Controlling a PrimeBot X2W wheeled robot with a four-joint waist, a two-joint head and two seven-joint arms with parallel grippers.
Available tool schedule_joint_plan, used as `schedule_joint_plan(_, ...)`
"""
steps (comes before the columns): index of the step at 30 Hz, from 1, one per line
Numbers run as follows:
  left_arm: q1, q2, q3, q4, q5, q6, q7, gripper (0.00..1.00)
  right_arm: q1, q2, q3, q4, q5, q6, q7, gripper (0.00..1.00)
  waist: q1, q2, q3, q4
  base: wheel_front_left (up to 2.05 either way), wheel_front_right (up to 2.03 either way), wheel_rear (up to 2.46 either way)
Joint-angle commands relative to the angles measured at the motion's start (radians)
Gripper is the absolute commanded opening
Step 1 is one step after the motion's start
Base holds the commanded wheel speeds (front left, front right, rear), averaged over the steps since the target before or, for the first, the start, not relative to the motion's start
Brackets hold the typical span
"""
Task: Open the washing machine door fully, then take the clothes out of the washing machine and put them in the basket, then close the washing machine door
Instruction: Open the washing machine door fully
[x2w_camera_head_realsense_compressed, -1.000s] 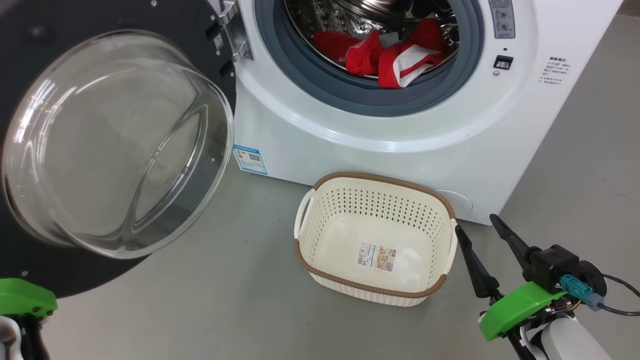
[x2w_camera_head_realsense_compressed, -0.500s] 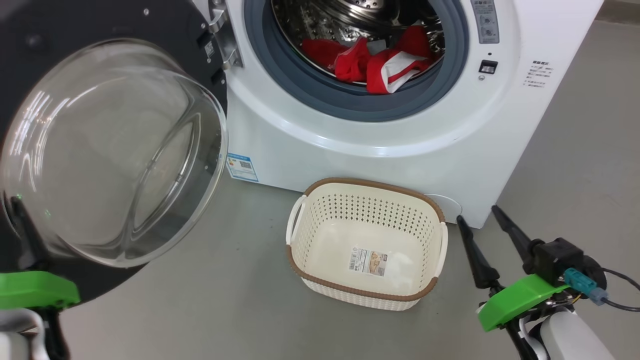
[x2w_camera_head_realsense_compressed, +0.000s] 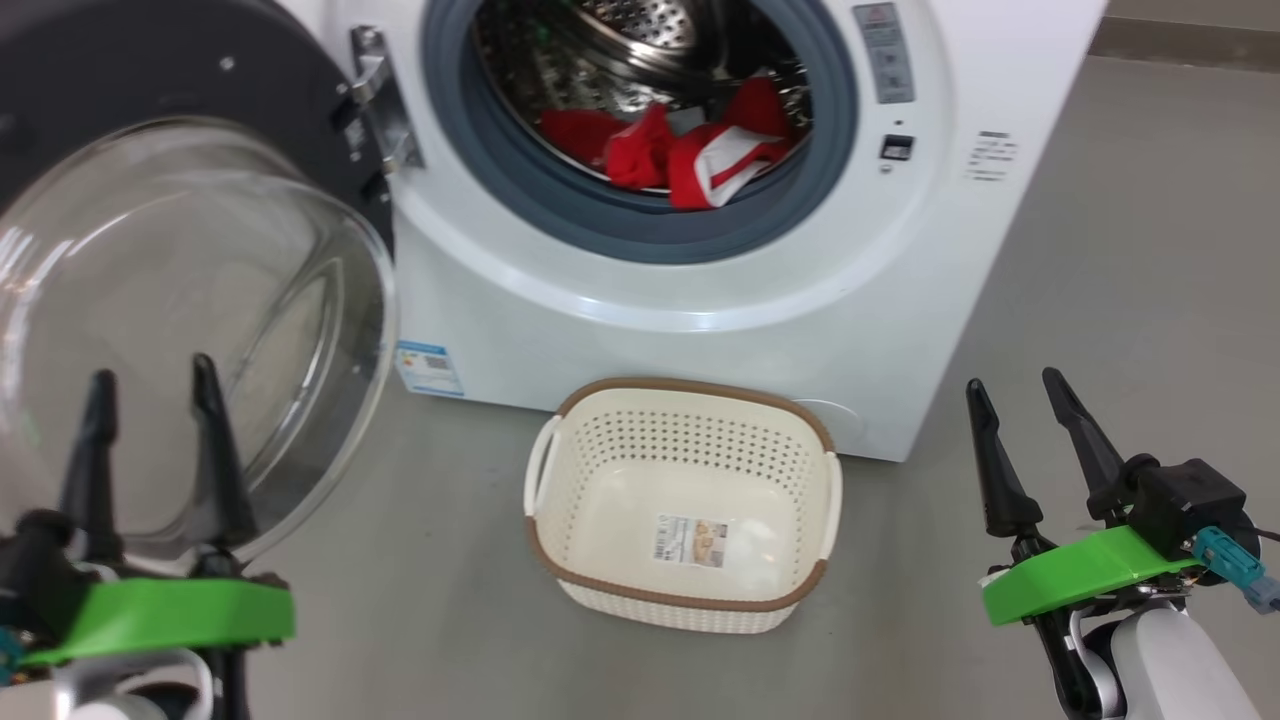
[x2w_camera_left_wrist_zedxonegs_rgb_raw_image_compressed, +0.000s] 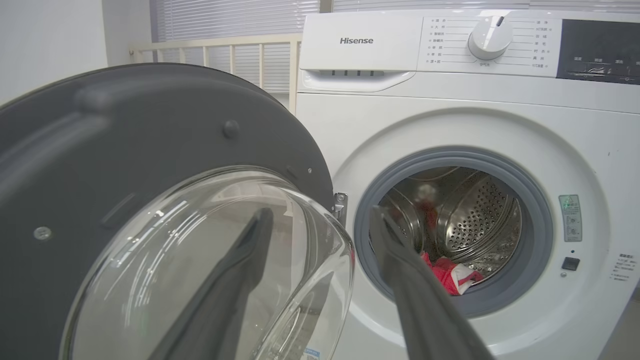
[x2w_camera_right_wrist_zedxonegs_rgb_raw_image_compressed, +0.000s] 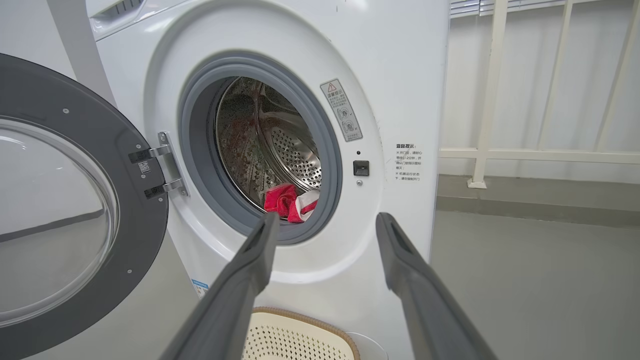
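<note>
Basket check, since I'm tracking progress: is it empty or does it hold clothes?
Empty. The basket shows just a sticker on its bare bottom; the clothes lie inside the washing machine drum.

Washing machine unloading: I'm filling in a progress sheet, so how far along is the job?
Done: the washing machine door stands swung wide open. In hand: nothing; the left gripper and right gripper hover with jaws open and empty. Left: the red clothes lie inside the washing machine drum, the basket holds none, and the door has yet to be closed.
</note>
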Motion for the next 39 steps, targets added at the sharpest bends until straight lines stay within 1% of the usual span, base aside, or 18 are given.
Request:
schedule_joint_plan(1, -0.001, 0.017, 0.021, -0.039, -0.007, -0.013, -0.001, 1.00, -0.003, 0.002, 0.018, -0.036, -0.016, 0.007, -0.006, 1.00, 0.0000, -0.0001, -0.014, -0.036, 0.00, 0.00, 0.00)
schedule_joint_plan(4, 0.008, 0.020, -0.005, -0.037, -0.012, -0.044, -0.004, 1.00, -0.001, 0.004, 0.012, -0.056, -0.026, 0.007, -0.006, 1.00, 0.0000, -0.0001, -0.015, -0.067, 0.00, 0.00, 0.00)
schedule_joint_plan(14, 0.030, -0.007, -0.084, 0.035, -0.051, -0.142, -0.056, 1.00, 0.018, 0.002, 0.022, -0.103, -0.051, 0.007, -0.006, 1.00, 0.0000, -0.0001, -0.025, -0.178, 0.00, 0.00, 0.00)
schedule_joint_plan(18, 0.049, -0.018, -0.096, 0.076, -0.065, -0.169, -0.079, 1.00, 0.036, -0.003, 0.013, -0.118, -0.053, 0.007, -0.006, 1.00, 0.0000, -0.0001, -0.034, -0.217, 0.00, 0.00, 0.00)
schedule_joint_plan(25, 0.076, -0.032, -0.105, 0.156, -0.068, -0.189, -0.100, 1.00, 0.073, -0.015, 0.009, -0.142, -0.055, 0.007, -0.006, 1.00, 0.0000, -0.0001, -0.051, -0.263, 0.00, 0.00, 0.00)
schedule_joint_plan(29, 0.098, -0.038, -0.097, 0.198, -0.055, -0.186, -0.111, 1.00, 0.101, -0.026, 0.015, -0.154, -0.047, 0.007, -0.006, 1.00, 0.0000, -0.0001, -0.060, -0.287, 0.00, 0.00, 0.00)
schedule_joint_plan(33, 0.126, -0.045, -0.098, 0.213, -0.030, -0.187, -0.116, 1.00, 0.128, -0.032, 0.011, -0.160, -0.044, 0.007, -0.006, 1.00, 0.0000, -0.0001, -0.070, -0.302, 0.00, 0.00, 0.00)
schedule_joint_plan(36, 0.137, -0.043, -0.087, 0.230, -0.022, -0.204, -0.118, 1.00, 0.144, -0.035, 0.011, -0.166, -0.038, 0.007, -0.006, 1.00, 0.0000, -0.0001, -0.077, -0.312, 0.00, 0.00, 0.00)
schedule_joint_plan(39, 0.151, -0.052, -0.074, 0.220, -0.004, -0.208, -0.118, 1.00, 0.158, -0.037, 0.015, -0.170, -0.034, 0.007, -0.006, 1.00, 0.0000, -0.0001, -0.083, -0.320, 0.00, 0.00, 0.00)
